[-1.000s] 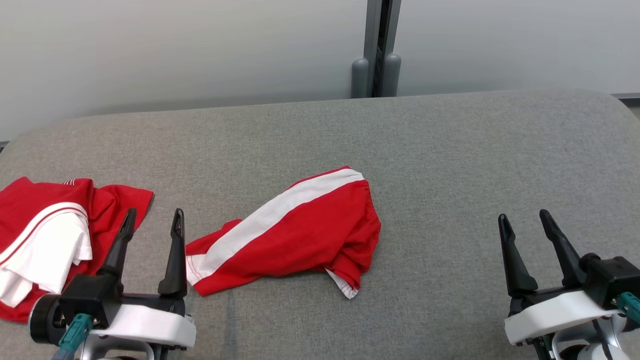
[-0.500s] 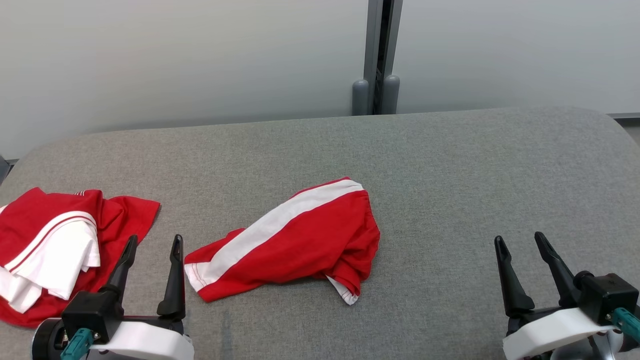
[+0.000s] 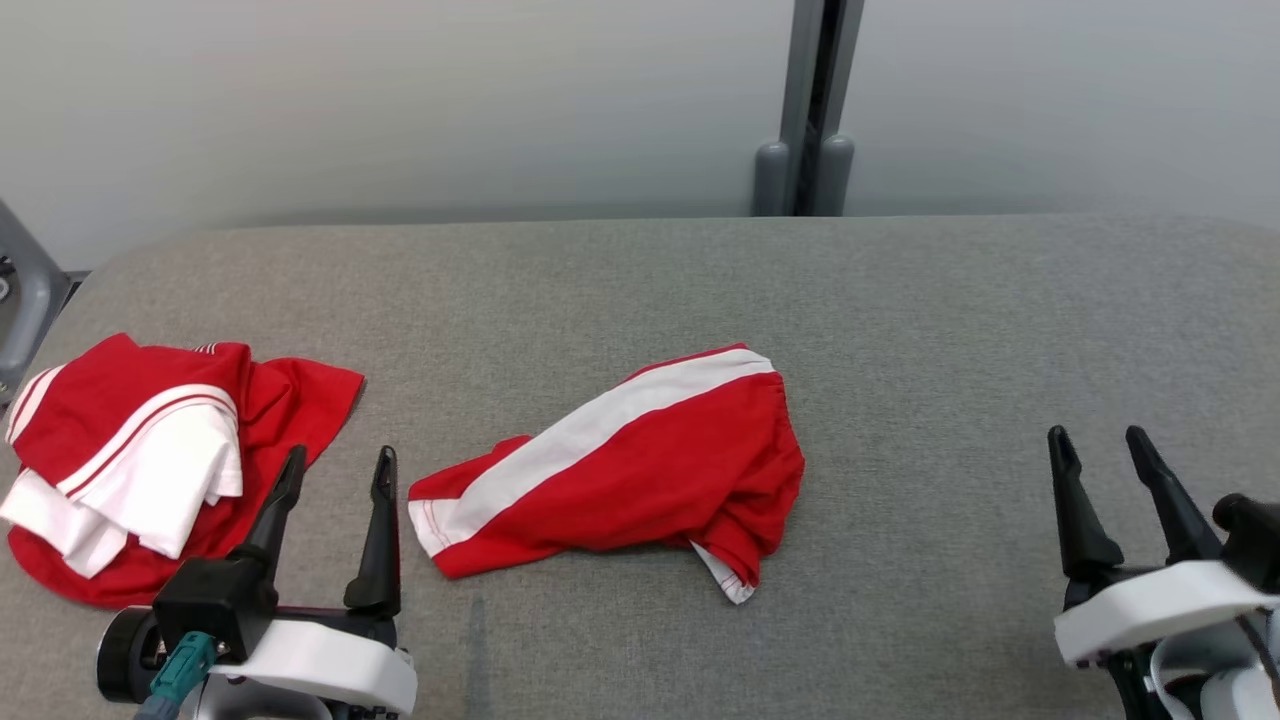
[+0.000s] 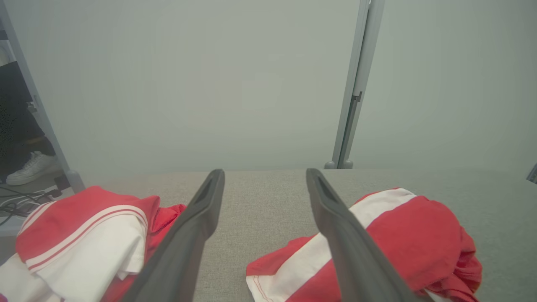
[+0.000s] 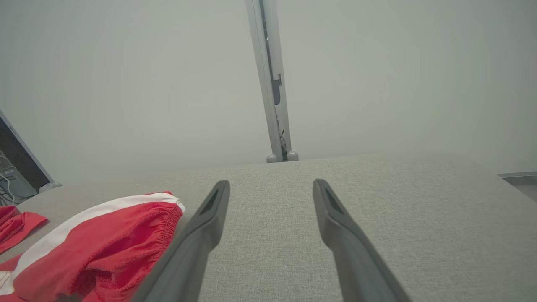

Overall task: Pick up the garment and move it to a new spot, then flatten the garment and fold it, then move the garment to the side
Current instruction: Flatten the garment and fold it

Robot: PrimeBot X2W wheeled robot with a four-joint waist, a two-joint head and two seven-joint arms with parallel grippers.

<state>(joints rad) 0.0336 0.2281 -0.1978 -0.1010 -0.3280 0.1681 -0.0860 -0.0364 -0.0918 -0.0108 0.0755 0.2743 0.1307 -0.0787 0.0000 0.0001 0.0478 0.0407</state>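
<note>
The head view has swung left; the garment [image 3: 620,465] lies unmoved, crumpled on the table [image 3: 900,300]; left gripper [image 3: 341,455] just beside it and right gripper [image 3: 1095,433] well apart stand wide, empty; pickup not begun.

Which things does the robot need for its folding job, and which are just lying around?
For the job:
- red garment with the white stripe, probably, lying mid-table
- left gripper, open
- right gripper, open
- grey table to fold on

Just lying about:
- crumpled red and white clothes at the left
- grey post behind the table
</note>
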